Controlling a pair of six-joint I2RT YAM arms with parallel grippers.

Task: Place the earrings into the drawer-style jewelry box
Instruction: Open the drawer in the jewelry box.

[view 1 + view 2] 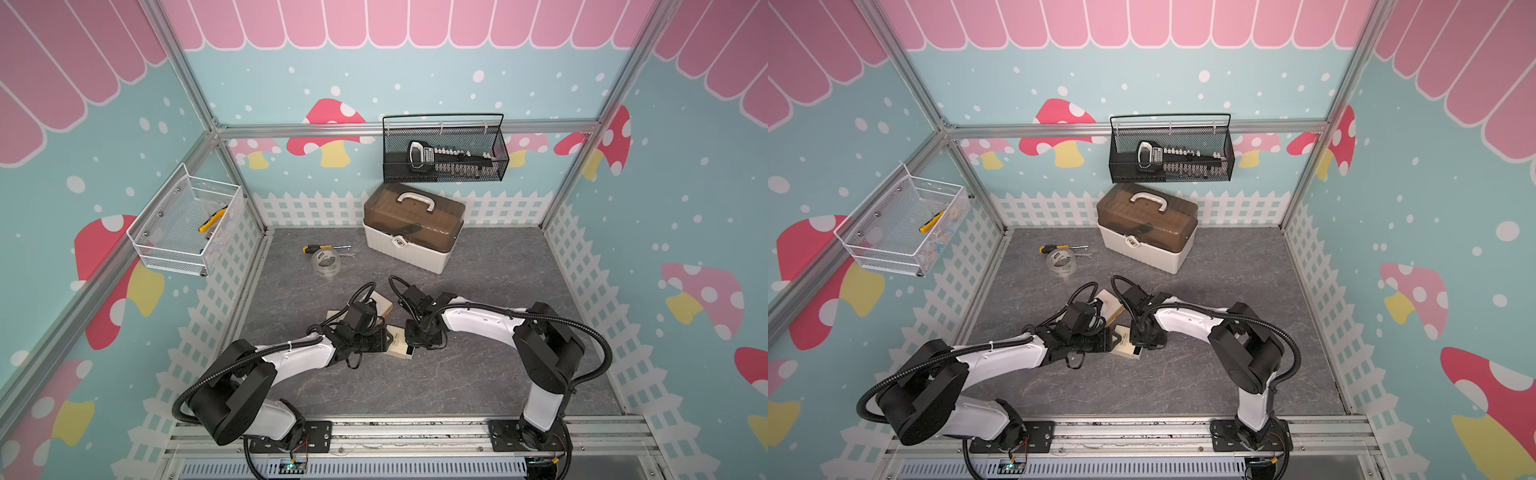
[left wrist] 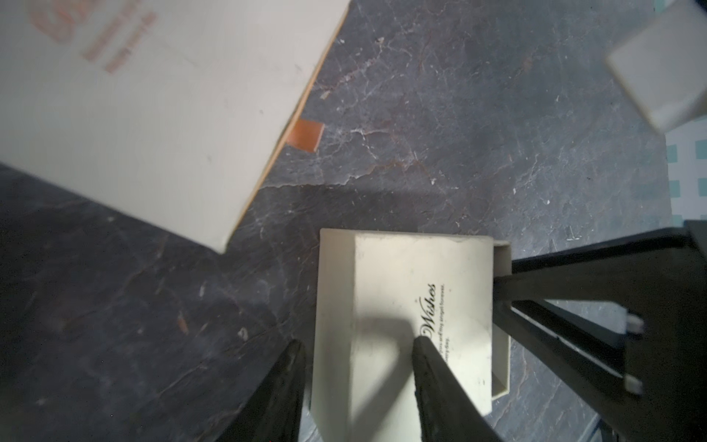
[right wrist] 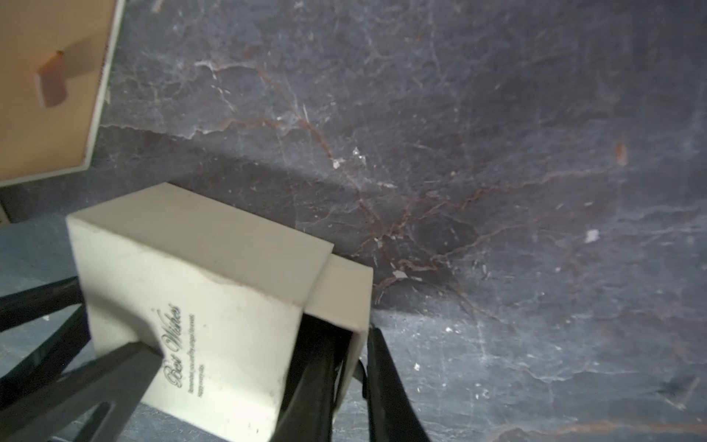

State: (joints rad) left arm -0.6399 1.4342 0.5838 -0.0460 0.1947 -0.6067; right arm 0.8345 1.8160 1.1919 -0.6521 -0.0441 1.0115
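- Pinching the sleeve of the drawer-style jewelry box with the left tool: one finger flat on the printed face, the other against the side wall, lower middle of the left wrist view.
- Pressed together with the right tool on the end wall of the drawer, one finger inside, one outside; drawer only part-way out of the sleeve.
- Probably the earrings: two tiny pale pin-like marks on the bare desk, right of centre in the left wrist view, just past the drawer's far corner and outside the box; hard to separate from the pale flecks in the marble pattern.
- Could bend or tear that thin card wall by pulling at an angle to the sleeve, or jam the drawer askew.
- Could drag the whole box along the desk instead of sliding the drawer, given a slipping left grip on smooth card; might then sweep box or finger over the earrings and flick them away.
- Could pull the drawer clean out through too long a stroke.
- Could nudge the larger cream box, upper left of that view and near the sleeve, with the left wrist.
- Could miss such small pins in a pick off a hard flat desk, or mistake a fleck for one.
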